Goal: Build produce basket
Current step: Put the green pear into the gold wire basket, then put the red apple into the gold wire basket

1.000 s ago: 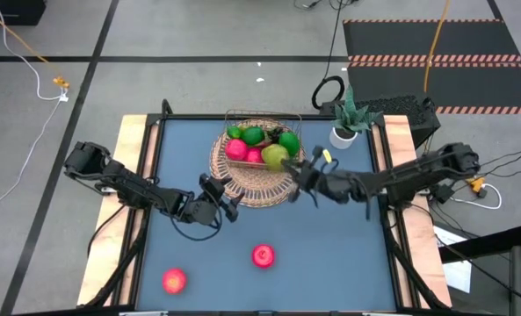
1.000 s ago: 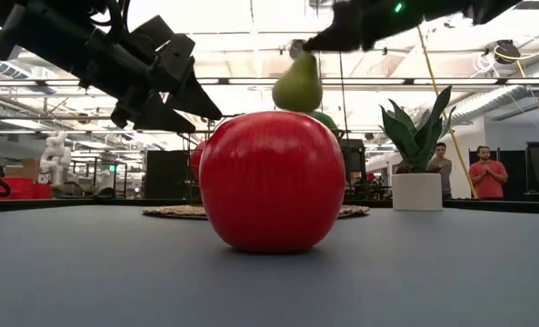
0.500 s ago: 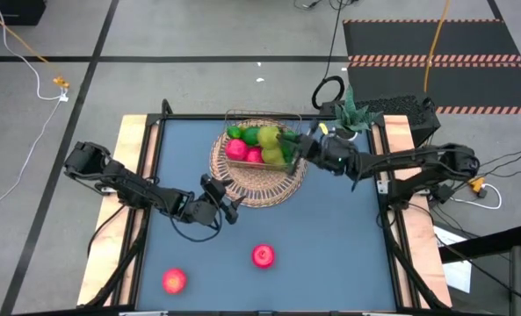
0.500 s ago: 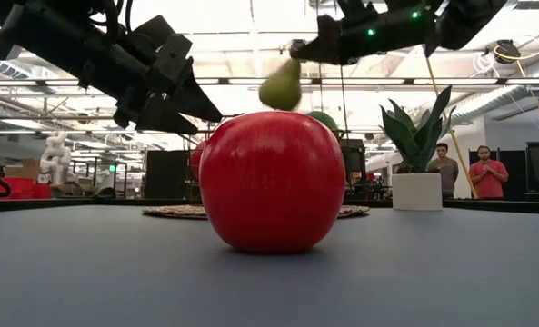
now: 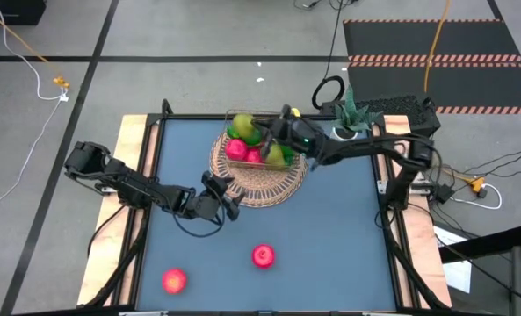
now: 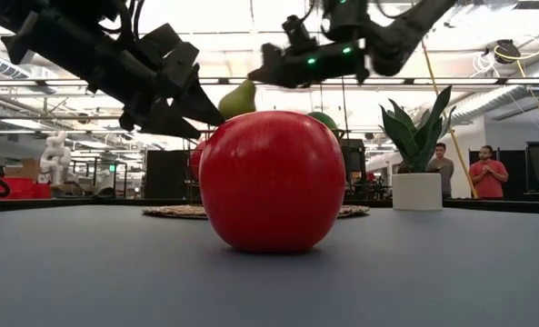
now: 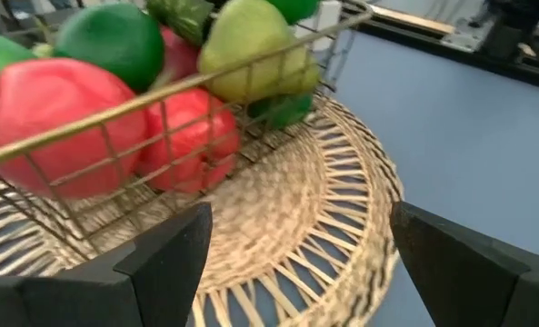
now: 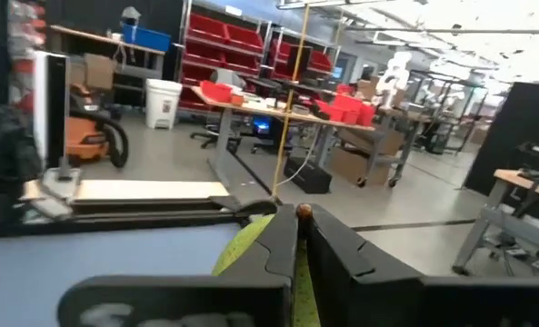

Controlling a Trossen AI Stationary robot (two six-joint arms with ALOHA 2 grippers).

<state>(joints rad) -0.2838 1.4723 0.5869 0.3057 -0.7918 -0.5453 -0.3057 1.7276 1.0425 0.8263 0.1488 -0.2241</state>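
Carrying pear (image 5: 242, 122) farther over basket (image 5: 239, 182)

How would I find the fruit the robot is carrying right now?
Look at the wire basket at the far middle of the blue table. Above its pile of red and green fruit, the right gripper holds a yellow-green pear. It is the only fruit up in the air, not lying in the basket.

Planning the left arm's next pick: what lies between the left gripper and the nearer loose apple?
Only bare table lies between the left gripper and the apple, seen from above.
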